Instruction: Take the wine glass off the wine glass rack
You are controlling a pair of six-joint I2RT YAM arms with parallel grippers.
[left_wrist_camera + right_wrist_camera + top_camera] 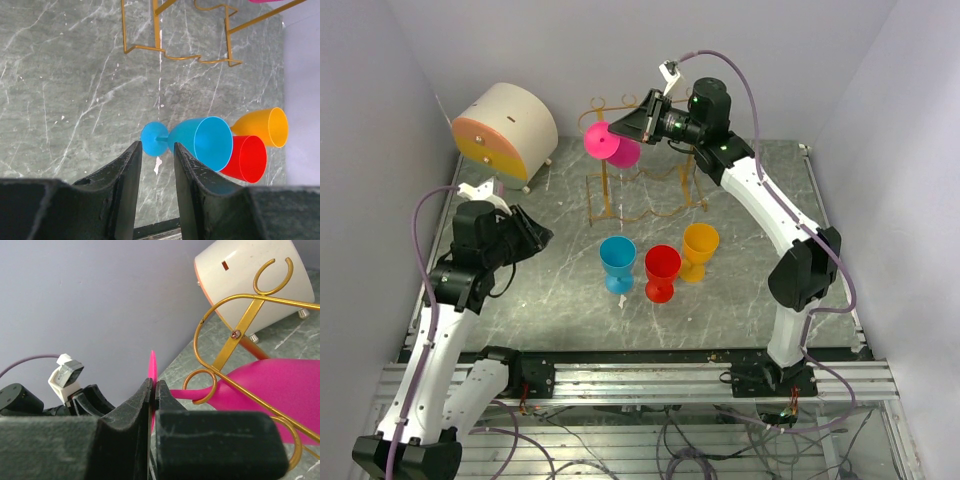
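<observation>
Left gripper (532,240) hovers over the table (550,290) on my left with its jaws partly apart and nothing between them, aimed toward the blue glass (617,260). The cream drum-shaped box (510,125) sits behind it at the back. A red glass (661,270) and an orange glass (700,250) stand just beside the blue one.

Behind those three, the pink wine glass (270,385) is up at the top of the wire rack (235,333), tipped on its side. Its stem lies against a small curl of the rail, and a gold wire crosses its bowl. The right gripper (153,385) is closed tight on the thin rim of the glass's foot.

I judge this to be the pull-out. I would draw the foot back along the line of the stem, slowly, so the stem leaves the curl without hooking it. An edge pinch gives little hold against twisting, so I would keep the wrist steady. I cannot tell whether the bowl is free of the wire, so I would lift only once it is out.
</observation>
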